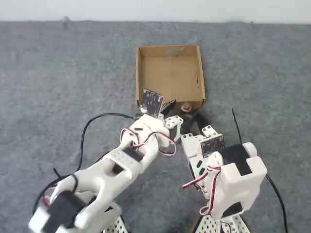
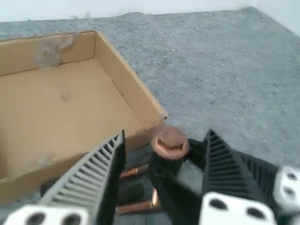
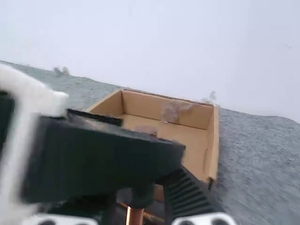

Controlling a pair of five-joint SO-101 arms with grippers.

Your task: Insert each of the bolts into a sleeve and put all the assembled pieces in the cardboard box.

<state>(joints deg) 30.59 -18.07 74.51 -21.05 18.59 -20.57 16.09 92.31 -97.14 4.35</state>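
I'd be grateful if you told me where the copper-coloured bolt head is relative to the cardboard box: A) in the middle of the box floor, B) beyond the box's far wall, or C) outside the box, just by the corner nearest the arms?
C: the bolt head sits just outside the cardboard box, beside its corner, not on the box floor and not past the far wall.

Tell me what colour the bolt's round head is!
Copper, a shiny orange-brown. The bolt head shows best in the left wrist view.
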